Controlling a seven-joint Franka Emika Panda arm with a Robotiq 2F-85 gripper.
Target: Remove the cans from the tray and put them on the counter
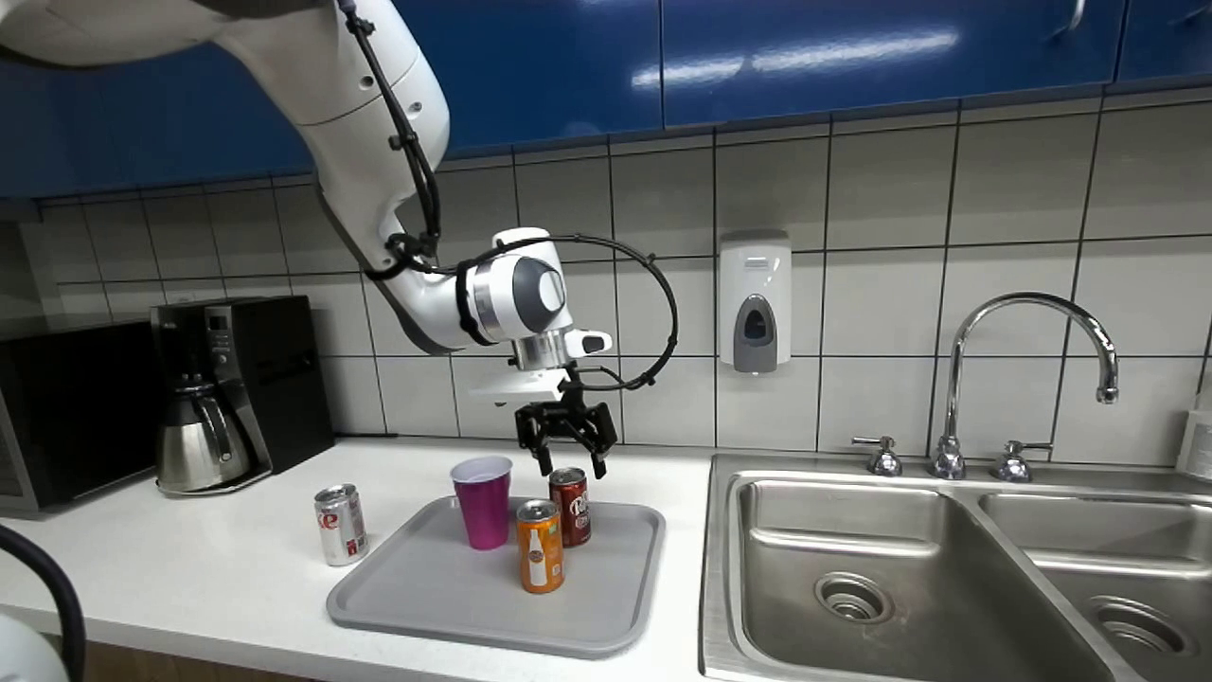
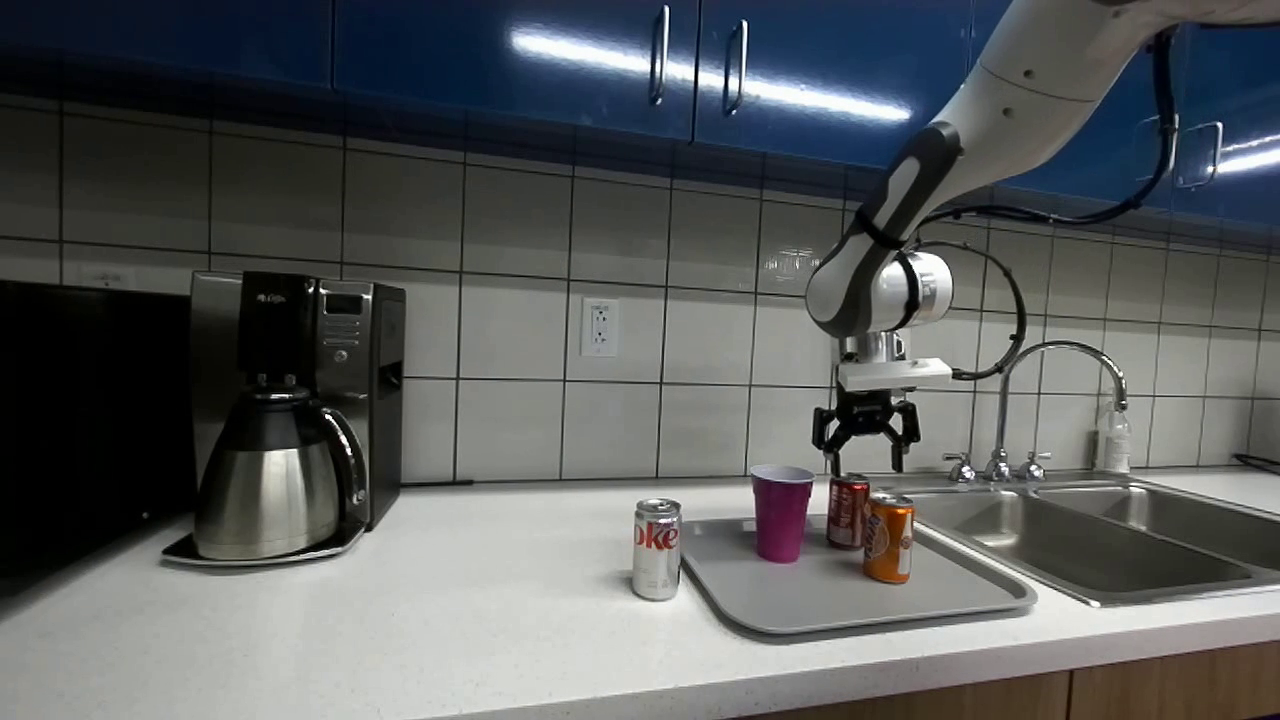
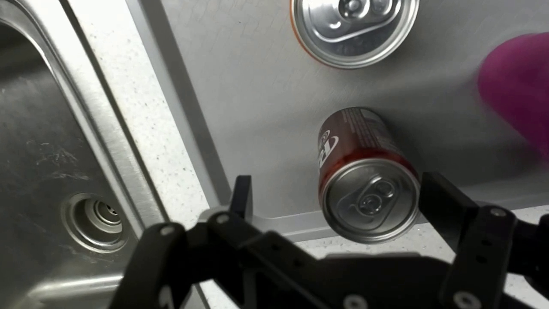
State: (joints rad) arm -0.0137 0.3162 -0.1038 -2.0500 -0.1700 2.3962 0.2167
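The dark red can (image 1: pixel 575 516) stands upright on the grey tray (image 1: pixel 426 601), also in an exterior view (image 2: pixel 847 515). The orange can (image 1: pixel 541 559) stands upright just in front of it on the tray. The silver can (image 2: pixel 657 550) stands on the white counter (image 2: pixel 450 630) beside the tray and is out of the wrist view. My gripper (image 1: pixel 572 462) is open and points down just above the dark red can. In the wrist view the dark red can's top (image 3: pixel 371 199) shows between the fingers, close to the right-hand one; I cannot tell whether they touch.
A pink-magenta cup (image 1: pixel 484 507) stands on the tray beside the dark red can. The steel sink (image 1: pixel 852 540) with its faucet (image 1: pixel 956 379) lies alongside the tray. A coffee maker (image 2: pixel 290 430) stands farther along the counter. A soap dispenser (image 1: pixel 755 303) hangs on the tiles.
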